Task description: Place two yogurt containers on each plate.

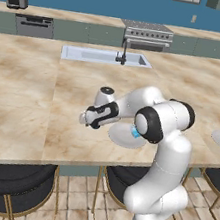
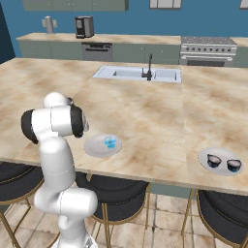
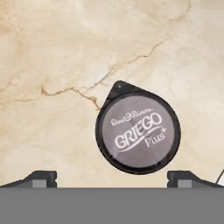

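Hand view: dark yogurt cup w/ grey "GRIEGO Plus" lid sits centre-right on the marble counter. Gripper spread wide, empty; finger tips cut off at bottom edge, cup just above the gap.

Left base view: near plate centre, right edge hidden behind arm; light blue cup barely peeks out.

Right base view: both clear, lower centre. Far plate lower right w/ two dark cups; cut off at right edge in left base view.
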{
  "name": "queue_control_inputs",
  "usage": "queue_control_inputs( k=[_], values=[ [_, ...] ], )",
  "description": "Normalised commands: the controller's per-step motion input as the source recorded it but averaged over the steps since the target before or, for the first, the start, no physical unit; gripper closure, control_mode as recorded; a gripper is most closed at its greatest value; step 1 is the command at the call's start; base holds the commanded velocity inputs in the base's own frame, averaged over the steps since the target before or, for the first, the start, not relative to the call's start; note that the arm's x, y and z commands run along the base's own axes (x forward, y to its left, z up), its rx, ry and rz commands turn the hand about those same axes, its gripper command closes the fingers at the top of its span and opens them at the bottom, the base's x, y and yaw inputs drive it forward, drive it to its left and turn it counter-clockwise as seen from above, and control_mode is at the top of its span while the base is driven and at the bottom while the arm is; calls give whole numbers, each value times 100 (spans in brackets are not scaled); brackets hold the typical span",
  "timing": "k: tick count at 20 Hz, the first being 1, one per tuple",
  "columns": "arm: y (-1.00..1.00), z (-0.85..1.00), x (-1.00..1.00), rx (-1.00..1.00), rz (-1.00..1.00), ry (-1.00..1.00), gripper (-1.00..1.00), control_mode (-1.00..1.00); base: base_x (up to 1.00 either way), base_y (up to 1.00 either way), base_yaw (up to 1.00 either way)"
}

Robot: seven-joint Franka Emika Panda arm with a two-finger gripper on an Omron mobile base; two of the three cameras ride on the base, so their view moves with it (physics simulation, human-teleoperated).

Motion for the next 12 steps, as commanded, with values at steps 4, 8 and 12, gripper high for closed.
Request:
queue_control_inputs(
  k=[4,8,12],
  values=[
    [-8,4,18,0,-4,0,-100,-100,0,0,0],
    [0,0,32,0,-1,0,-100,-100,0,0,0],
    [0,0,26,0,0,0,-100,-100,0,0,0]
  ],
)
